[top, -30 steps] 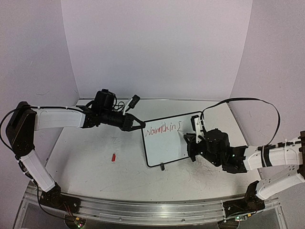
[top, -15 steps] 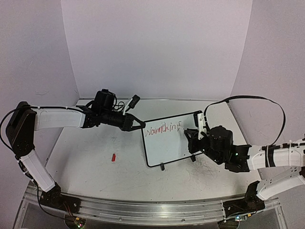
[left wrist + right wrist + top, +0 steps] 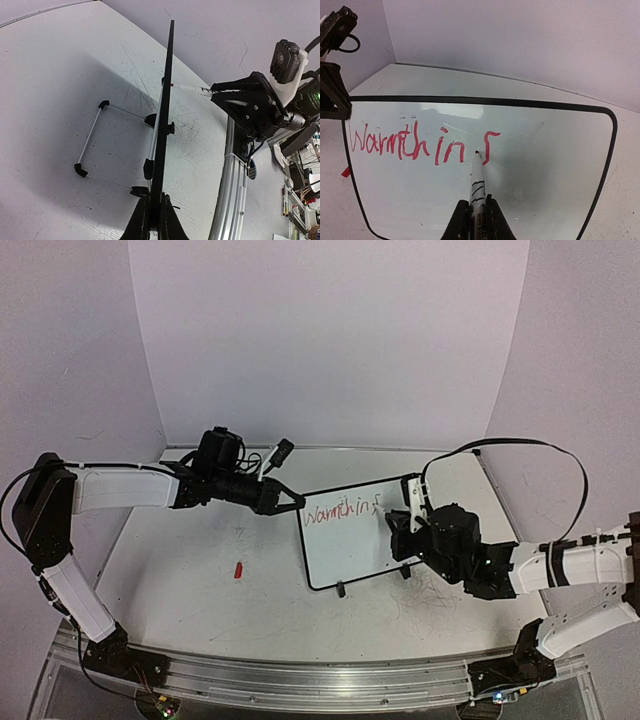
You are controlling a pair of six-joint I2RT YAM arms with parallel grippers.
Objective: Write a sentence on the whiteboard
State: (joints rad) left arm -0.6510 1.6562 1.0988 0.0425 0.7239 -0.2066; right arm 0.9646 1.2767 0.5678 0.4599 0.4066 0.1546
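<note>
Top external view: the whiteboard stands near the middle of the scuffed worktop, between the two arms, its written face turned toward the right arm. The left end effector is closed on the board's upper left corner. The right end effector sits at the board's right side, clamped around a marker. The sentence runs in red along the top of the board; so far it reads "Warmth in", followed by one hooked stroke.

From the right wrist, the marker's tip touches the white surface just left of the foot of that hooked stroke — the fingers grip the barrel low in the picture.

From the left wrist, the board appears edge-on as a thin black line, pinched between the two closed fingers at the bottom of the picture. A wire stand with black feet rests on the worktop behind it.

A small red piece lies on the worktop, well left of the board.
</note>
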